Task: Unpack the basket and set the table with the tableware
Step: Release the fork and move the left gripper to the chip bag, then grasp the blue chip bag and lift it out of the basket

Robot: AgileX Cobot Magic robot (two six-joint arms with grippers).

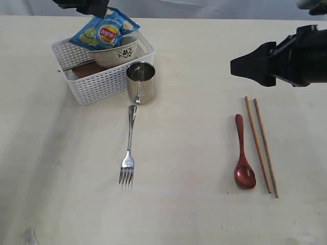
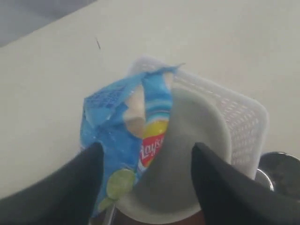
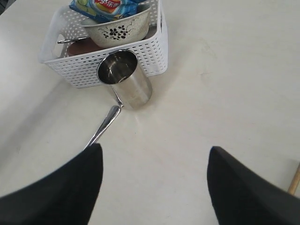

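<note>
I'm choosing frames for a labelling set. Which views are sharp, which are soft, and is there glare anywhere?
Exterior view: sharp, evenly lit, faint shadows; the steel cup mirrors its surroundings without harsh glare. Left wrist view: soft throughout, the chip bag lettering smeared. Right wrist view: cup and basket crisp; the near fingers are dark and soft-edged.

Left claw and right claw spread wide, apparently empty.

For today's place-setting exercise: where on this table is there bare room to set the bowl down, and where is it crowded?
Bare: the wide stretch between the fork and the spoon, and the table left of the fork. Crowded: around the basket, with the cup close beside it.
</note>
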